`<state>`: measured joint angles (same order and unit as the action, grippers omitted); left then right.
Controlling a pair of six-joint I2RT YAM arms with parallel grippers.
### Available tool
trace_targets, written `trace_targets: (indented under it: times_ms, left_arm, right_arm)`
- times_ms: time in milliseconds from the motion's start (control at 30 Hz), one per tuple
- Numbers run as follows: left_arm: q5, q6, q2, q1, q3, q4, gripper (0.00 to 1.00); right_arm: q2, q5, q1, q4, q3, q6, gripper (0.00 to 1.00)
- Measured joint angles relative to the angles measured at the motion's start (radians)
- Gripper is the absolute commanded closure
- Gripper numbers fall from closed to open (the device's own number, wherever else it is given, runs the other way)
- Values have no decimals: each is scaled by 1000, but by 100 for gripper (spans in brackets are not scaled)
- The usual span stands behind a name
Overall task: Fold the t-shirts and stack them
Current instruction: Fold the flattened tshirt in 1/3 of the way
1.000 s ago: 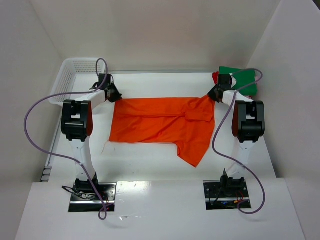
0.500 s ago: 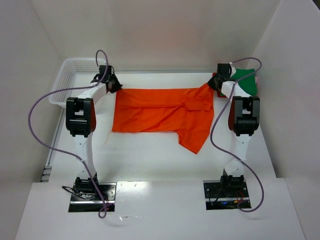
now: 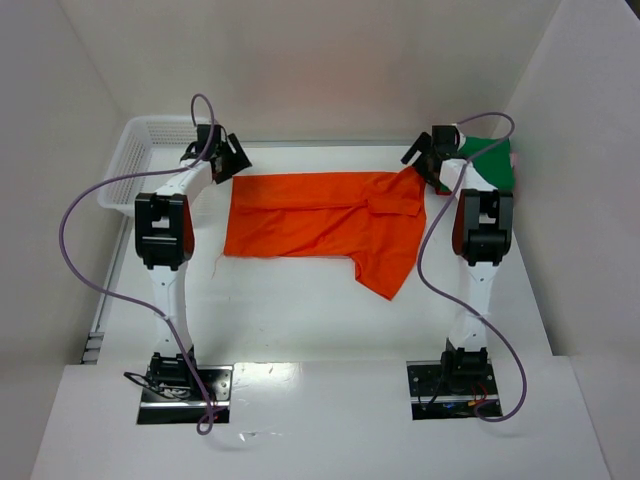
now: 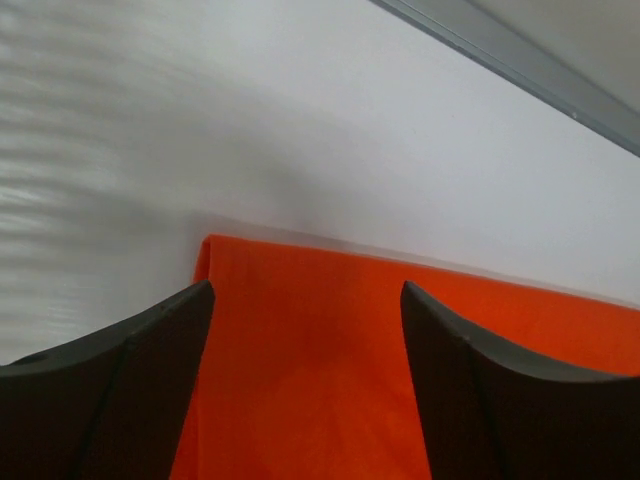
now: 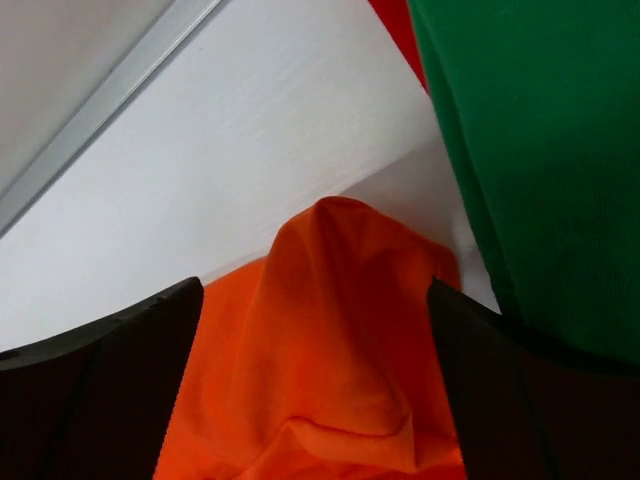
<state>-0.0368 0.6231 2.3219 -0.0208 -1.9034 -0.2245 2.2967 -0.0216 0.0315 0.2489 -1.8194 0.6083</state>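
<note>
The bright orange t-shirt (image 3: 320, 225) lies spread across the table, folded lengthwise, with one sleeve pointing toward the near right. My left gripper (image 3: 228, 158) is open just above its far left corner; in the left wrist view the orange cloth (image 4: 300, 380) lies flat between the spread fingers of the left gripper (image 4: 305, 300). My right gripper (image 3: 425, 160) is open over the far right corner, where the orange cloth (image 5: 330, 350) bunches into a peak under the right gripper (image 5: 315, 290). A folded green t-shirt (image 3: 495, 165) sits at the back right, with a red one (image 5: 395, 25) under it.
A white mesh basket (image 3: 140, 150) stands at the back left beside the left arm. White walls close in the table on three sides. The green t-shirt (image 5: 540, 150) lies close to my right gripper's right finger.
Both grippers, earlier shut on the orange shirt's far corners, carried them toward the back wall and then opened, letting the cloth go. The shirt now lies slightly farther back.
</note>
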Motion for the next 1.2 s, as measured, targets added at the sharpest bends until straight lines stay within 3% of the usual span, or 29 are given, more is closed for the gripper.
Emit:
trace_targets:
  times_ms: [67,133,467,600,867,1200]
  left_arm:
    - [-19,-4,-12,2,19,5,5]
    - [-42,-16,-43,3,58,17,1]
    - [-138,-31,-408,-40,372,61,1]
    - [-135,-40,-569,-82,512,73,1]
    - [-45,4,-815,-80,837,36,2]
    - [29,90,-837,-66,931,13,3]
  right_arm:
    - [-24,10,0,-3,13,-9,0]
    - [-83,29,0,-19,60,-8,0]
    - [-645,68,0,-122,449,31,0]
    - [-792,68,1,-135,629,48,0]
    - [-948,90,1,-38,936,77,3]
    - [-1004,110,-103,13,1033,169,18]
